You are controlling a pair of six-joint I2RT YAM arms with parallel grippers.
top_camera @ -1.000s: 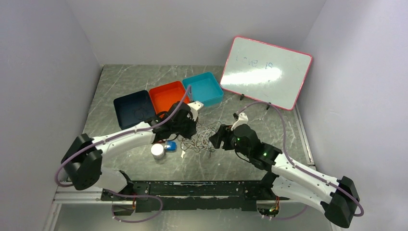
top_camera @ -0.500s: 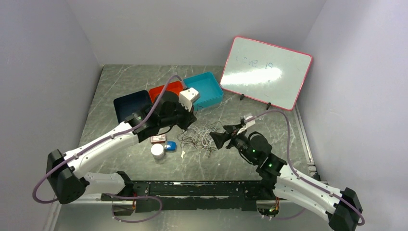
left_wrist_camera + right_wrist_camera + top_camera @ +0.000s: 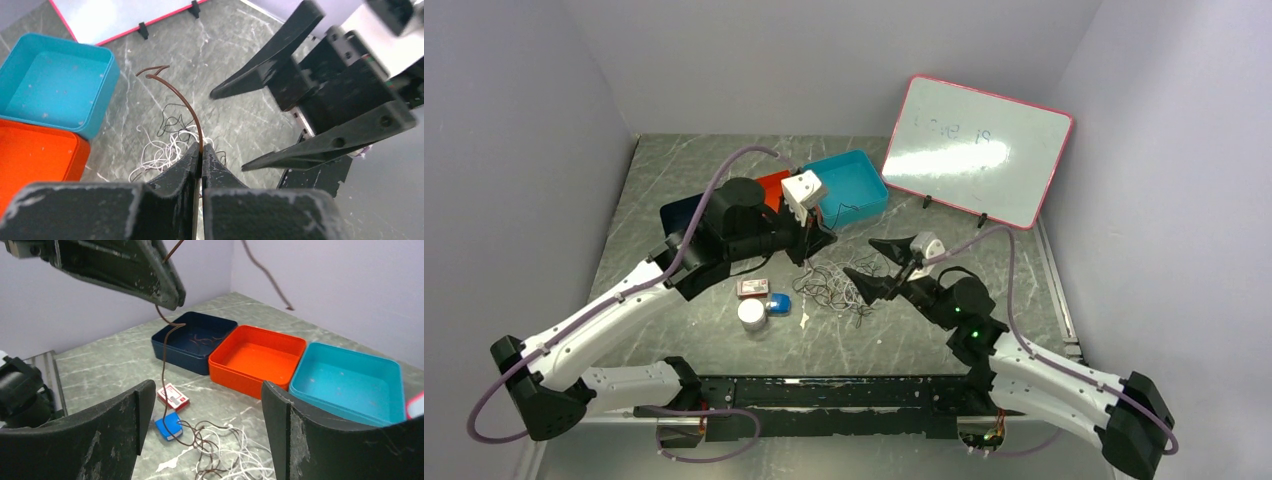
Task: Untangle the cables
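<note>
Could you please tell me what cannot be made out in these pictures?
- Top view: writing on the whiteboard, too faint and small.
- Top view: the left arm covers most of the navy tray.
- Left wrist: the left claw hides part of the cables.
- Right wrist: the bottom edge cuts off the cables.

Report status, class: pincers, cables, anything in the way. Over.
Left pincer shut on brown cable, raised above the tangle. Right pincer open, alongside. Blue box close beside tangle.

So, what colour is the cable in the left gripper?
Brown cable, clearest in the left wrist view.
</note>
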